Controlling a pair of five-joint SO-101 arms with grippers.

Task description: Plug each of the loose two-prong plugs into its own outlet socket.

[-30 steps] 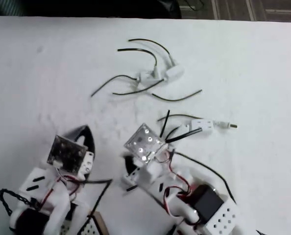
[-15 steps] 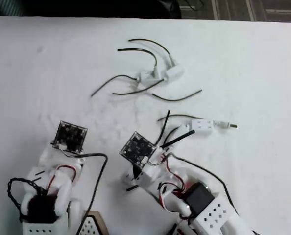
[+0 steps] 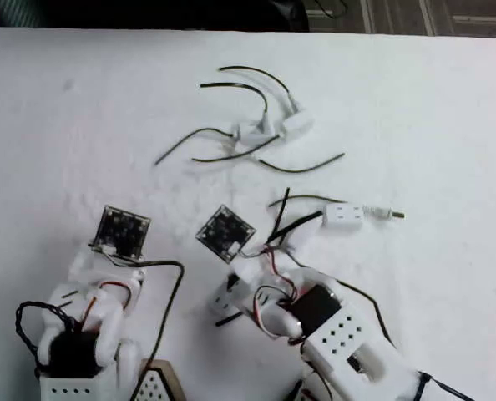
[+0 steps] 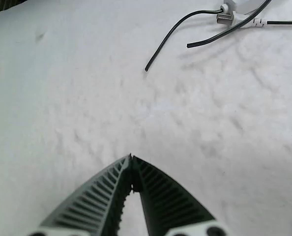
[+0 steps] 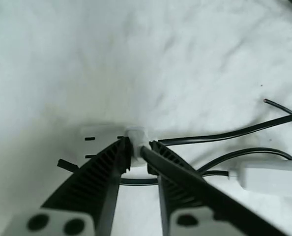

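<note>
On the white tabletop [image 3: 64,125], our right end effector [image 5: 135,147] is the nearer one. It is clamped on a small white plug [image 5: 135,135], with the outlet socket [image 5: 99,135] lying just beyond its tips, slots just beside the plug. Our left end effector [image 4: 131,169] rests closed and empty, well apart.

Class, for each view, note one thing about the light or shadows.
High view: even light on the white cloth, the wires casting barely any shadow. Left wrist view: soft shading picks out the cloth's wrinkles beyond the left tool. Right wrist view: the right tool, gripping a white plug, stands dark against the cloth, with grey shadow beside it.
</note>
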